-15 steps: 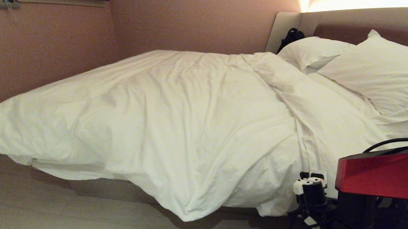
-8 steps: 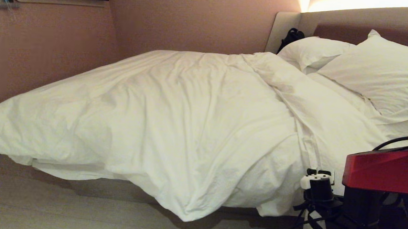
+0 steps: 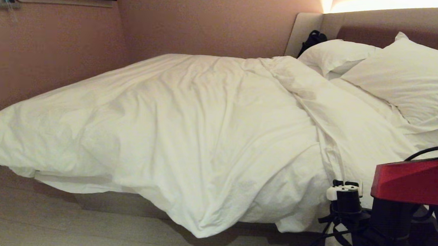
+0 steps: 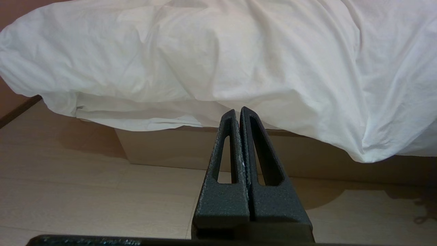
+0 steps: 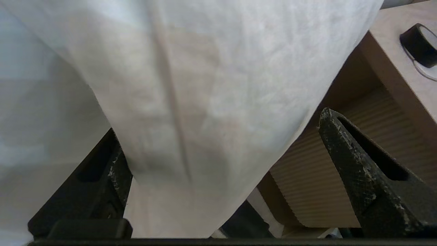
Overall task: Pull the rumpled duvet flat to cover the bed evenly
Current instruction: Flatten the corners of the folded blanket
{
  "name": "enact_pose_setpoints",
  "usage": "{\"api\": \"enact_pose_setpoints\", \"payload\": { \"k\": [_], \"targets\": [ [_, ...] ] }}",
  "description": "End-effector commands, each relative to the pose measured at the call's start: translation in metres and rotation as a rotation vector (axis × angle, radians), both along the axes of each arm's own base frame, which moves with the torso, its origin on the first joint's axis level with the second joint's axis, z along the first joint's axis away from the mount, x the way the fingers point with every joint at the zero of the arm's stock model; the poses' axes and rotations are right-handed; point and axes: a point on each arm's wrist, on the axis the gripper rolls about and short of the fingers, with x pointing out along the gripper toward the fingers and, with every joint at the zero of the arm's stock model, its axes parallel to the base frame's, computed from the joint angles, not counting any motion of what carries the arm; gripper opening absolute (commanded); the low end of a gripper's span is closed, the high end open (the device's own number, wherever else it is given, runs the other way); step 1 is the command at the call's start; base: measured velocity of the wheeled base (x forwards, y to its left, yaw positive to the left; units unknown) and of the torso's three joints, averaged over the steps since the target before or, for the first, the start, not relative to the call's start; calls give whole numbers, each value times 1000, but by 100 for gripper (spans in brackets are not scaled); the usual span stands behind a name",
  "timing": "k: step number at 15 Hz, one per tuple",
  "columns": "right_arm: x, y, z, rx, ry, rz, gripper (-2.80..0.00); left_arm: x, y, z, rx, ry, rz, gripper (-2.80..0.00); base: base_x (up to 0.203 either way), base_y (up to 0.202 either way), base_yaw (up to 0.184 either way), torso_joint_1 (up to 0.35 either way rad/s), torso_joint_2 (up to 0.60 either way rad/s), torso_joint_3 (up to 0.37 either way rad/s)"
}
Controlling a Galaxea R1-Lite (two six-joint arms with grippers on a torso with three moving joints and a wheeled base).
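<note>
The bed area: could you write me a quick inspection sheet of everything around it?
Surface: bed, base showing under the hanging cover.
Job's things: duvet rumpled, sagging over the near edge.
Clutter: two pillows; dark bag by the headboard.
Grippers: left gripper shut, empty, near the floor; right gripper open, duvet fabric hanging between its fingers.
Cables: black cable on the robot's right arm.
Surroundings: pale wood floor, pinkish wall.

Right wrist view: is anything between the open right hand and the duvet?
Nothing visible. The right hand is open, and a hanging fold of the duvet already sits between its fingers, with no other object in between.
</note>
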Motion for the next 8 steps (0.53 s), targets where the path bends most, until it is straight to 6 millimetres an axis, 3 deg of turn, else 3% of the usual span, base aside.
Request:
{"api": "enact_pose_setpoints", "payload": {
  "k": [1, 6, 7, 8],
  "targets": [
    [1, -3, 0, -2, -4, -10, 0, 0, 0, 0, 0, -1, 0, -280, 0, 0, 0, 0, 0, 0],
    [0, -3, -2, -1, 2, -9, 0, 0, 0, 0, 0, -1, 0, -280, 0, 0, 0, 0, 0, 0],
    [1, -3, -1, 1, -6, -10, -280, 0, 0, 0, 0, 0, 0, -280, 0, 0, 0, 0, 0, 0],
    [1, -3, -1, 2, -16, -7, -280, 0, 0, 0, 0, -1, 0, -280, 0, 0, 0, 0, 0, 0]
  ]
}}
